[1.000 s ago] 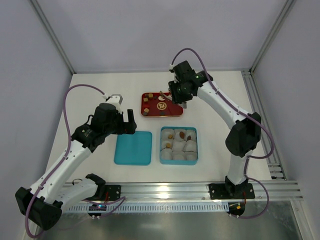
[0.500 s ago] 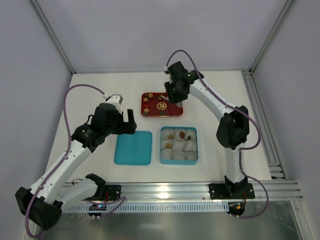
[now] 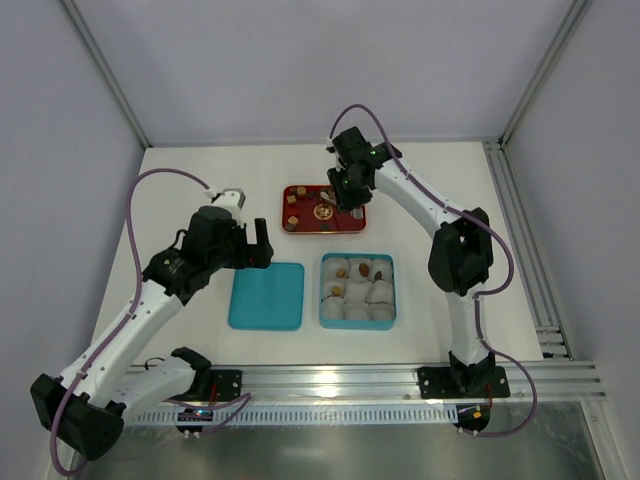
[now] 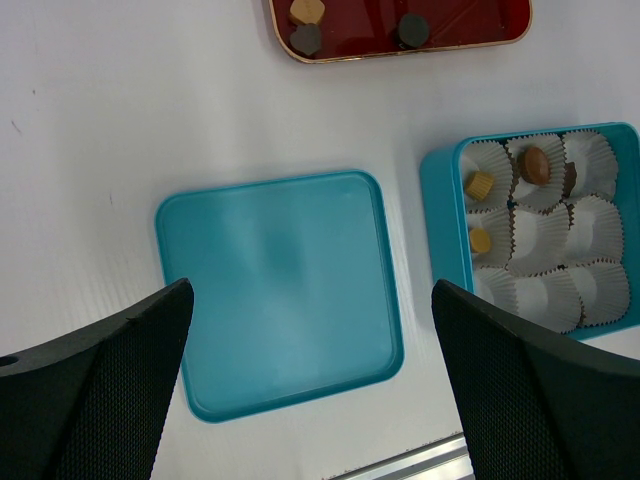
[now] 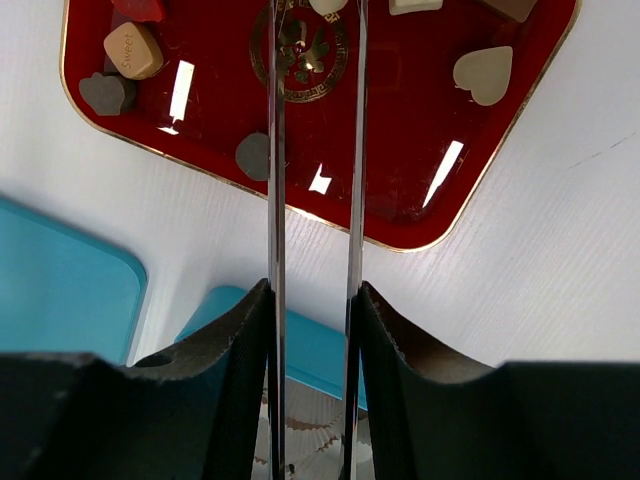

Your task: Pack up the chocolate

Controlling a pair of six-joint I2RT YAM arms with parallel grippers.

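Note:
The red tray (image 3: pixel 345 222) holds several chocolate pieces (image 5: pixel 133 50), one dark piece (image 5: pixel 253 156) right beside the left blade. My right gripper (image 5: pixel 312 290) hangs over the tray, shut on thin metal tweezers (image 5: pixel 276 200). The blades stand a little apart, and their tips run out of the top of the right wrist view, near the gold emblem (image 5: pixel 300 45). The teal box (image 3: pixel 324 290) of white paper cups has a few chocolates (image 4: pixel 536 165) in its far cups. My left gripper (image 4: pixel 310 300) hovers open above the teal lid (image 4: pixel 280 300), holding nothing.
The lid (image 3: pixel 266 296) lies flat just left of the box, and the tray sits behind both. A metal rail (image 3: pixel 400 380) runs along the near table edge. Grey walls close in the back and both sides.
My right arm has come down and shifted slightly left over the tray, and the tweezer blades have drawn slightly closer. The left arm has not moved.

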